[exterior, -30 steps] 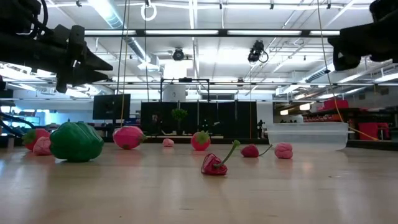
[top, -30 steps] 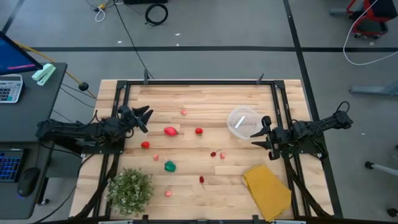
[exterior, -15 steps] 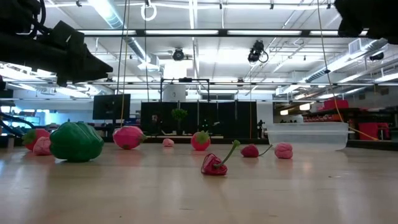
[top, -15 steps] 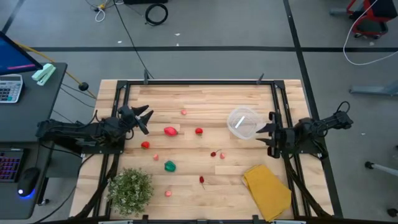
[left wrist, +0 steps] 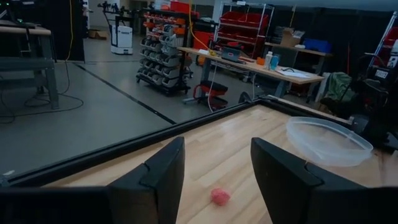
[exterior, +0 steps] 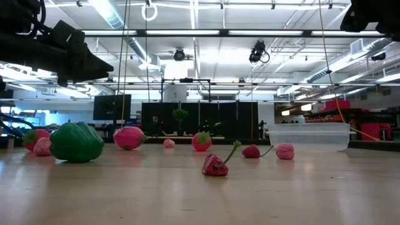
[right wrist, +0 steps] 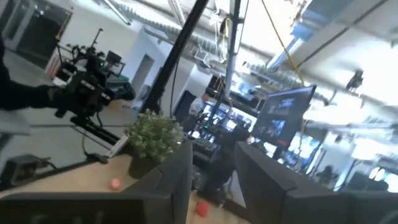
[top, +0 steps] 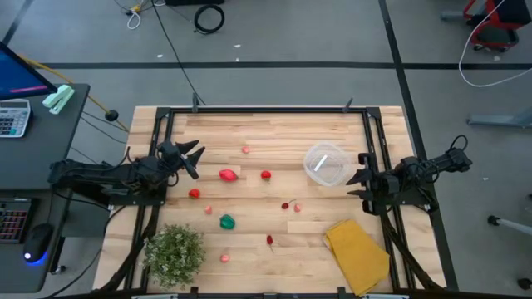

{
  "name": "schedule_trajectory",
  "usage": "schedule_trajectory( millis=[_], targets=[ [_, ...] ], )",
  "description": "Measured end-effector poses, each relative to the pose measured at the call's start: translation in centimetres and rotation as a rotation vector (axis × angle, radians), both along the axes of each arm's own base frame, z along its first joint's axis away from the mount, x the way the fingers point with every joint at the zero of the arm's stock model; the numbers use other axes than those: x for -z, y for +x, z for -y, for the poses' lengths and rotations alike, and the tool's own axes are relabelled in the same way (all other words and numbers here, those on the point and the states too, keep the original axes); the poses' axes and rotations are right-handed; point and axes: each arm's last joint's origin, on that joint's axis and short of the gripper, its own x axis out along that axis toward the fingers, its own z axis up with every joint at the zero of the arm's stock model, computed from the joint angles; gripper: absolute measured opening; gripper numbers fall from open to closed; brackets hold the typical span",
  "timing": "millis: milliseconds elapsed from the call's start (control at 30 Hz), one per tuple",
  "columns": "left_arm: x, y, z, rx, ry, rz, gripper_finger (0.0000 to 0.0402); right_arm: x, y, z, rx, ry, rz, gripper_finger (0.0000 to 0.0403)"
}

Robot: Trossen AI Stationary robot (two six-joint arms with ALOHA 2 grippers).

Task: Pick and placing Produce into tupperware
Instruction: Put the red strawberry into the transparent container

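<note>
Right end effector (top: 359,177): withdrawn since the earlier frame from over the tupperware (top: 325,163) to just beside its outer edge; fingers parted, empty. Left end effector (top: 194,157): turned slightly in place, parted, empty, hovering above the bench (top: 274,133).

Produce: none in the tupperware. Pinkish-red radish-like piece lies nearest ahead of the left end effector, with a strawberry (top: 265,174) beyond it; green pepper (top: 227,221) and chili (top: 269,241) sit farther off, toward the leafy plant (top: 175,252).

Handling, judged: light, hard plastic toys, smooth and prone to roll; grip across the widest part, not the stem. Tupperware thin, easily nudged.

Surface: pale wood planks, level. Room: open workshop, shelving, overhead lights, yellow cloth (top: 356,255) near the right end effector.
</note>
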Motion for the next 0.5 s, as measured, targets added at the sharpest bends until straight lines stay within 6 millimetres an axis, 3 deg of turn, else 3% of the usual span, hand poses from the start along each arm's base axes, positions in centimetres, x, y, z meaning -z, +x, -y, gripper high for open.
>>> schedule_trajectory(
  millis=[167,333,500],
  targets=[
    [0.0,0.0,0.0,0.0,0.0,0.0,0.019,-0.3,0.1,0.0,0.007,0.064,0.015,0.013],
    [0.0,0.0,0.0,0.0,-0.014,0.013,0.019,-1.7,0.0,0.8,0.216,0.212,0.133,0.013],
    [0.0,0.0,0.0,0.0,-0.025,0.024,0.019,-1.5,0.9,1.1,0.404,0.298,0.044,0.013]
  ],
)
